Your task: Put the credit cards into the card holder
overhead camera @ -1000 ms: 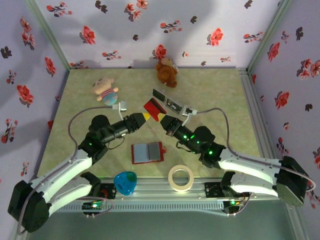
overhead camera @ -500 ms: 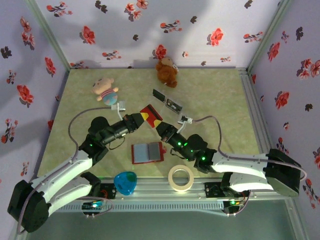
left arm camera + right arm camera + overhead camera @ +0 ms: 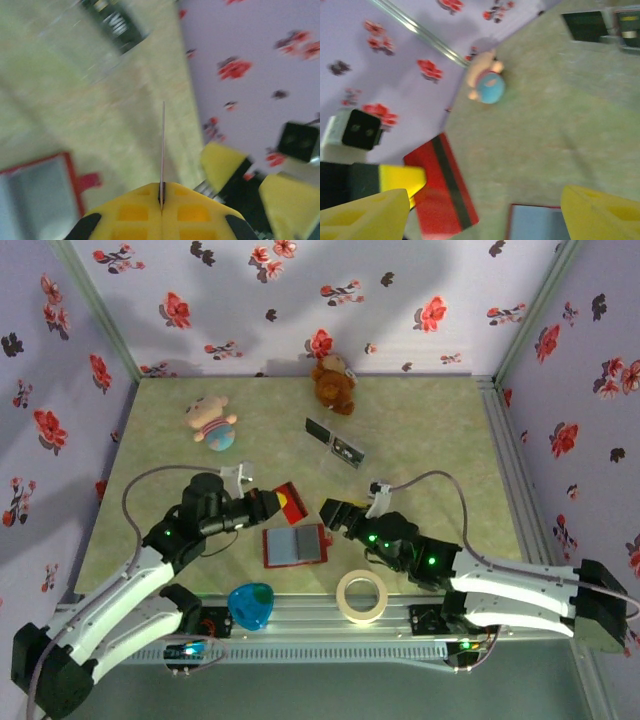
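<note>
My left claw point(image 3: 161, 194) is pressed together on one edge of the red card point(image 3: 442, 192), which sticks out ahead of the fingertips and shows as a thin line from my wrist. My right claw point(image 3: 334, 511) is spread wide just beside it, holding nothing, its tips apart from the card.

The card holder point(image 3: 295, 545) lies open on the table point(image 3: 430, 430) just nearer than both claws. Its pale inside faces up and its red tab is on the right.

To do this well, I judge I should bring the card low over the holder, lead with one short edge, and slide it in slowly. My right claw could pin the red border so the holder doesn't skate. I can't tell which way the pocket opens.

Room is fair. Two dark cards point(image 3: 335, 442) lie farther out, close together. The blue heart point(image 3: 250, 605) and tape roll point(image 3: 361, 595) sit near the holder at the table's front edge, so I shouldn't sweep backward. The teddy bear point(image 3: 332, 383) and doll point(image 3: 210, 420) are well away.
</note>
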